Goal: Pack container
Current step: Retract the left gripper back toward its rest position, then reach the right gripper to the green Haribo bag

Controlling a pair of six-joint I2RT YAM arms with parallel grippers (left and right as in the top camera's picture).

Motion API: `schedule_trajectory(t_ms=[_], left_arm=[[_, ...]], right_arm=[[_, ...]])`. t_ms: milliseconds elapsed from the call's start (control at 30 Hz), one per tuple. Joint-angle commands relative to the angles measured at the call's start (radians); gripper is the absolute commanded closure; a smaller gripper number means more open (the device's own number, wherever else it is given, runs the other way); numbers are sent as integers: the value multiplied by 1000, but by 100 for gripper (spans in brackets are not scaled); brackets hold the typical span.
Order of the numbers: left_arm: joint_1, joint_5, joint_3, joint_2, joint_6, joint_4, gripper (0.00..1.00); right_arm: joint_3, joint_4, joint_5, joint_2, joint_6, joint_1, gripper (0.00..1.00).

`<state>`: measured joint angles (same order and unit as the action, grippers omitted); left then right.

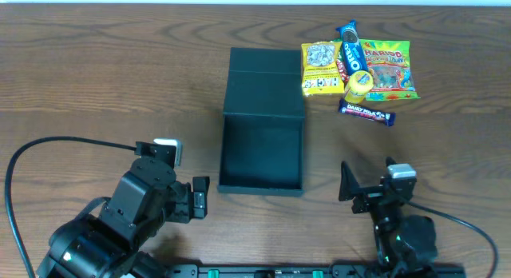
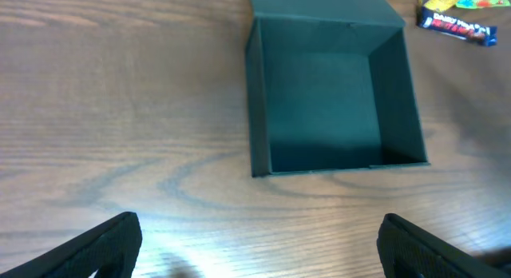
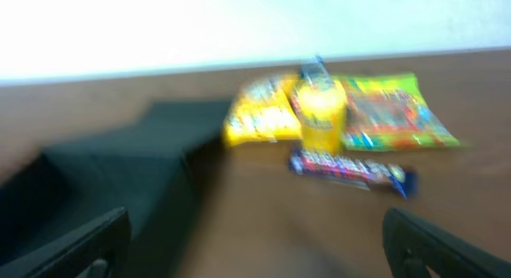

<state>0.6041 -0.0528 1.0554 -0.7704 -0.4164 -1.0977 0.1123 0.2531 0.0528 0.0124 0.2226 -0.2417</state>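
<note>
The dark teal-black container sits open and empty at the table's middle, its flap lid folded back behind it. It sits right of centre in the upper part of the left wrist view and shows blurred at the left of the right wrist view. Snack packets lie back right: a yellow packet, an Oreo pack, a Haribo bag, a yellow cup and a Dairy Milk bar. My left gripper is open and empty, left of the box front. My right gripper is open and empty, in front of the snacks.
The wooden table runs to a white far edge. A black cable loops over the table at the left, and another cable runs off at the right.
</note>
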Motion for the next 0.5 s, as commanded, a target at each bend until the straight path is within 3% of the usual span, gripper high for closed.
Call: schedule_trajectory(t_ms=[0, 100, 267, 367, 467], left_arm=[[1, -63, 11, -2, 50, 2, 5], [1, -55, 11, -6, 48, -3, 5], [1, 105, 11, -7, -26, -28, 5], [1, 100, 11, -7, -32, -24, 4], [1, 43, 11, -8, -14, -16, 5]], right_arm=[[-2, -111, -42, -6, 336, 1, 1], [-2, -192, -27, -6, 609, 1, 1], [-2, -326, 17, -6, 973, 1, 1], [-2, -336, -57, -2, 974, 1, 1], [-2, -299, -124, 34, 833, 1, 1]])
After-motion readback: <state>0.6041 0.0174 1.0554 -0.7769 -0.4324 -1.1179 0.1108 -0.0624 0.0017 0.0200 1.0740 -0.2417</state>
